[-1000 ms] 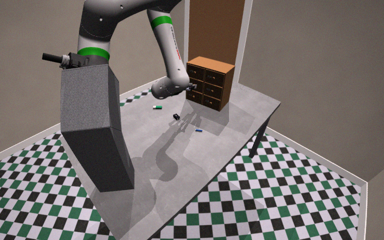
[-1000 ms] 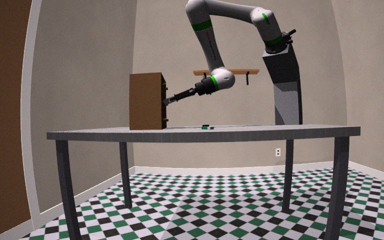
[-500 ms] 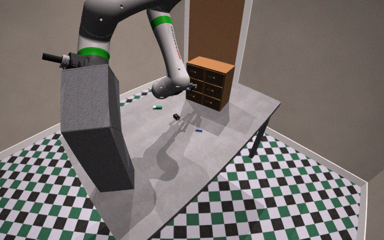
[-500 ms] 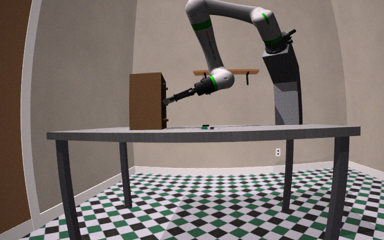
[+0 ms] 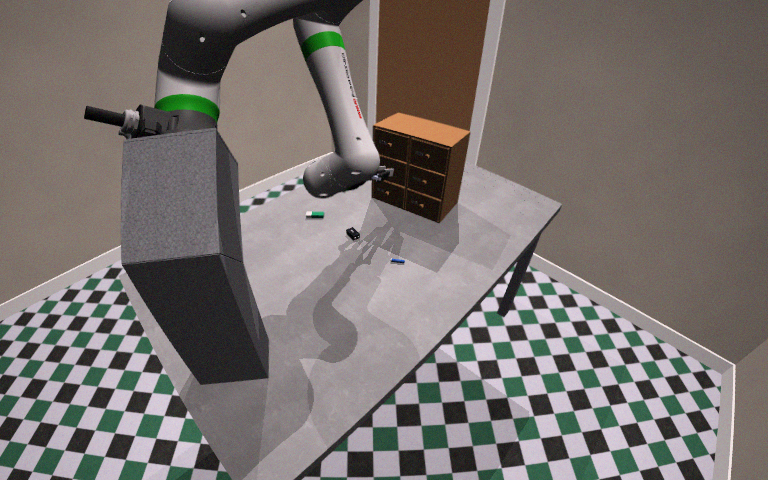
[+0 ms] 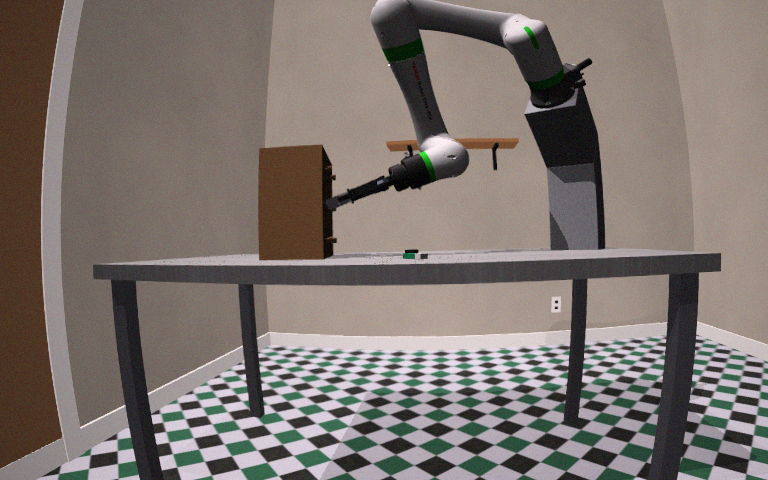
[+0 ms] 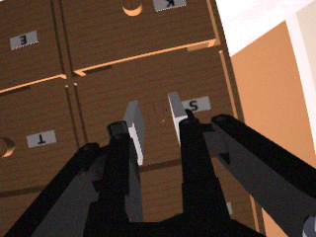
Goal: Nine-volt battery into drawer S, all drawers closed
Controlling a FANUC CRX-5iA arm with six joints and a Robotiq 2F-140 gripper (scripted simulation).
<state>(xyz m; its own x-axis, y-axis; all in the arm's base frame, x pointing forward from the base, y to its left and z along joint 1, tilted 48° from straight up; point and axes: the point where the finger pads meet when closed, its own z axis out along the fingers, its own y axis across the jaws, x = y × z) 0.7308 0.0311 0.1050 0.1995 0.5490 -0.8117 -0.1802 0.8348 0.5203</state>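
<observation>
The small wooden chest [image 5: 420,164] stands at the far end of the table and has six drawers, all pushed in. It also shows in the side view [image 6: 294,202]. In the wrist view the drawer marked S [image 7: 192,103] is right in front of my fingers. My gripper [image 7: 155,111] reaches slanting down to that drawer's front, with its fingers a narrow gap apart. I cannot see the knob between them. The gripper also shows at the chest's middle row [image 5: 386,172] and in the side view [image 6: 331,202]. The black nine-volt battery [image 5: 352,232] lies on the table in front of the chest.
A green and white item [image 5: 314,213] lies left of the battery. A small blue item [image 5: 397,260] lies nearer the table's right edge. The robot's grey pedestal [image 5: 181,249] stands at the near left. Drawers marked K [image 7: 170,2], E [image 7: 23,39] and T [image 7: 41,138] surround S.
</observation>
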